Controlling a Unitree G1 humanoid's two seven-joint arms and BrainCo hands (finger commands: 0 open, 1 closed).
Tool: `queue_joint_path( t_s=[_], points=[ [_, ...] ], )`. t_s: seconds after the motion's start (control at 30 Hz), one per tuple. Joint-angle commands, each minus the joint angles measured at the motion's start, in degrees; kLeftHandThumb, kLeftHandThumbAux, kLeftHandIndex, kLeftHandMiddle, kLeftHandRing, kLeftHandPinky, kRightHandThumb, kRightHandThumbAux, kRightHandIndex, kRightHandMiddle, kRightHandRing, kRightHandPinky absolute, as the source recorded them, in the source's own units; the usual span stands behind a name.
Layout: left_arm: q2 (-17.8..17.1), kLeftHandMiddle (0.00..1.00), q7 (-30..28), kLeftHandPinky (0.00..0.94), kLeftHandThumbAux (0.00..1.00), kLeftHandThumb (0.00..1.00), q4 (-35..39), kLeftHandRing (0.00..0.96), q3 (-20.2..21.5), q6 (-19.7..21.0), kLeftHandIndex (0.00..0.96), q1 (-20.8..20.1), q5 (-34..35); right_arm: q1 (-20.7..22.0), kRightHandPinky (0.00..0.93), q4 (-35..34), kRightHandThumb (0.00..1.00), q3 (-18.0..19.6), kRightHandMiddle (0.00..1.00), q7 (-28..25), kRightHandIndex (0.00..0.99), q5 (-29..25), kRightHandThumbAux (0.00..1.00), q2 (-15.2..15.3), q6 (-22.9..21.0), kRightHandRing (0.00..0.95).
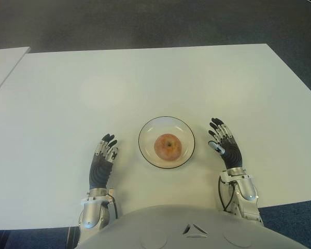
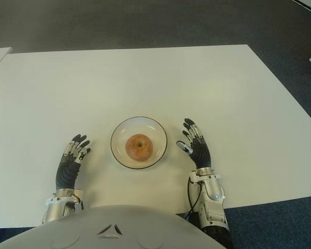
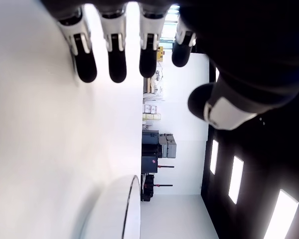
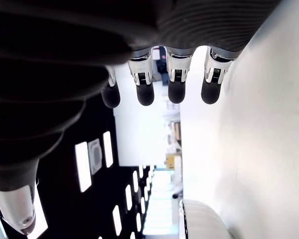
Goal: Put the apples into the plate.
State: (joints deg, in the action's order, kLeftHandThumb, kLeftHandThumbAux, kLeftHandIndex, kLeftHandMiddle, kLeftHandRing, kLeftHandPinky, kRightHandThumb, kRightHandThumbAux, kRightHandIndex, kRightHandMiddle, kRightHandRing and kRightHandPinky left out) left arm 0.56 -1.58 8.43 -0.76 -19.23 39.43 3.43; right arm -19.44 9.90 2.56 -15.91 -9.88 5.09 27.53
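One red-yellow apple lies in the middle of a white plate on the white table, near the table's front edge. My left hand shows just left of the plate, fingers stretched out and holding nothing. My right hand shows just right of the plate, fingers spread, nothing in it. In the left wrist view the fingers extend over the table, with the plate's rim beyond. The right wrist view shows straight fingers and the plate's rim.
A second white table's corner stands at the far left. Dark carpet floor lies beyond the table's back edge. My torso covers the front edge.
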Motion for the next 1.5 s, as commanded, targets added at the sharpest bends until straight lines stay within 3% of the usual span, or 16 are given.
queue_joint_path(
  t_s=[0.03, 1.5],
  points=[
    [-0.4, 0.140, -0.9, 0.195, 0.557, 0.142, -1.1, 0.162, 0.0, 0.6, 0.123, 0.1, 0.3, -1.9, 0.059, 4.4, 0.153, -1.1, 0.070, 0.0, 0.084, 0.6, 0.605, -1.3, -2.5, 0.041],
    [0.1, 0.097, -0.5, 0.145, 0.536, 0.143, 0.2, 0.110, -1.2, 0.9, 0.107, 0.4, -0.8, -2.7, 0.064, 3.0, 0.161, -0.6, 0.081, -0.4, 0.057, 0.1, 0.604, -0.3, -4.4, 0.053]
  ],
)
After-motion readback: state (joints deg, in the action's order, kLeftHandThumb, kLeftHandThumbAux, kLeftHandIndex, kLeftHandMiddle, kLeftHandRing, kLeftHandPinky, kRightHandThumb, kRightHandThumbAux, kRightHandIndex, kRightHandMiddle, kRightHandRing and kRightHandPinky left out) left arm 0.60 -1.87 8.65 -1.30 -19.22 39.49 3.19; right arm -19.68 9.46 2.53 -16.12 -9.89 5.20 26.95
